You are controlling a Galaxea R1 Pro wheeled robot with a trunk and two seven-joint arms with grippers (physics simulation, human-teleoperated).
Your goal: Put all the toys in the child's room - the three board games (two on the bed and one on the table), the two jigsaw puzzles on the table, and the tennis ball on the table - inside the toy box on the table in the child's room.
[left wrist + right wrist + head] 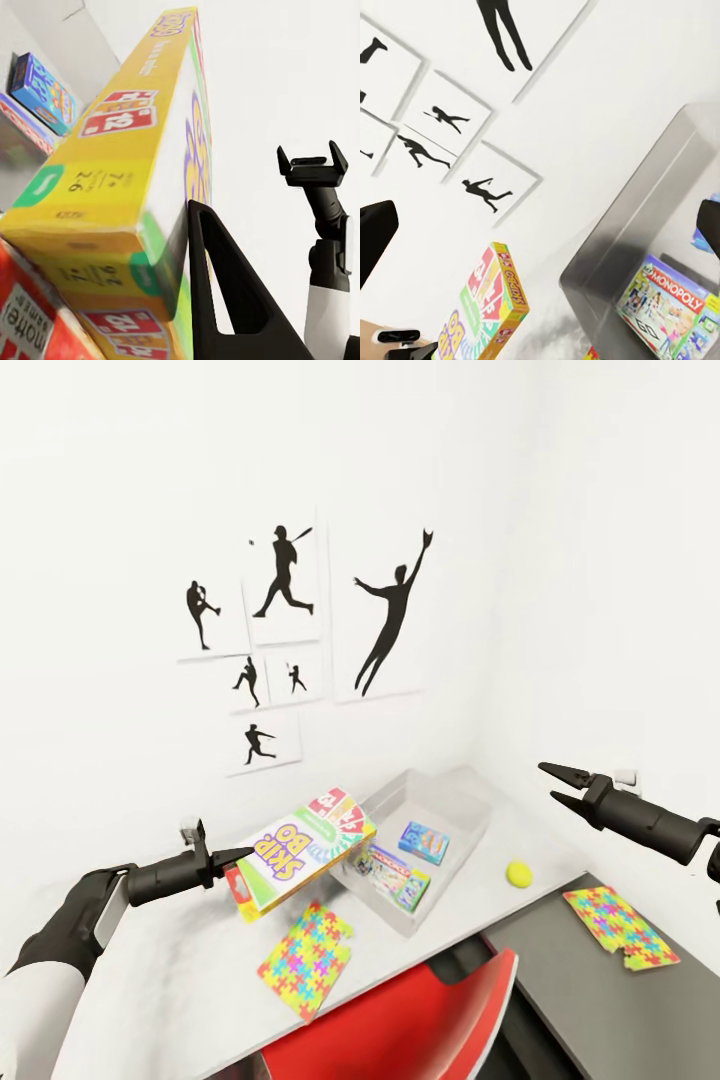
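Left hand [232, 857] is clamped on the Skip-Bo game box [305, 847], holding it tilted above the worktop [150, 970], its far end close to the near rim of the toy box [470, 830]. From the left wrist camera one dark finger [225, 292] lies flat against the printed cover of that box [127, 187], and the box's own red-and-white printed end shows below. In the head view a sliver of red shows at the end of the lifted box.

Right hand [555, 781] hangs released, jaws apart, in the air beyond the dark cabinet [600, 1020], well apart from everything on the worktop.

Inside the toy box lie a Monopoly game box [392, 873] and a small blue game box [424, 842]; the right wrist camera shows the Monopoly box [667, 307] flat on the bin's floor.

One jigsaw puzzle [307, 960] lies flat on the pale worktop, near the front edge beside the red chair [420, 1030]. The other jigsaw puzzle [620, 925] lies on the dark cabinet. The tennis ball [519, 873] rests on the worktop between the toy box and the cabinet. Baseball silhouette posters [285, 575] hang on the white wall behind.
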